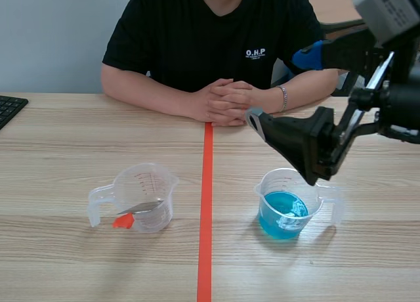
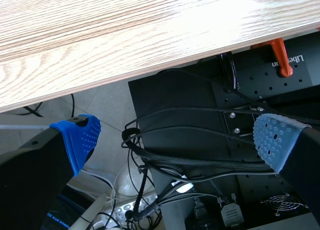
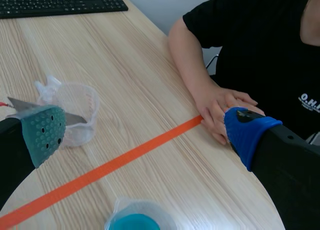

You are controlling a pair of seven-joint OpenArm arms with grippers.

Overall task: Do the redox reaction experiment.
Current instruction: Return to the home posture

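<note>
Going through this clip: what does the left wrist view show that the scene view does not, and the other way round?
Only the left wrist view: the left pincer, open, off the table's edge, with black cables and an orange clamp ahead of it.

The scene view but not the left wrist view: a person's clasped hands, the clear cup with a red-handled metal tool in it, the cup of blue liquid, the orange tape line and the right arm raised above that cup.

Both: the wooden table.

Light: bright, even, from above.
Shadows: soft, pale, by blue-filled cup and clear cup.
Glare: washed-out tabletop, left wrist view.
</note>
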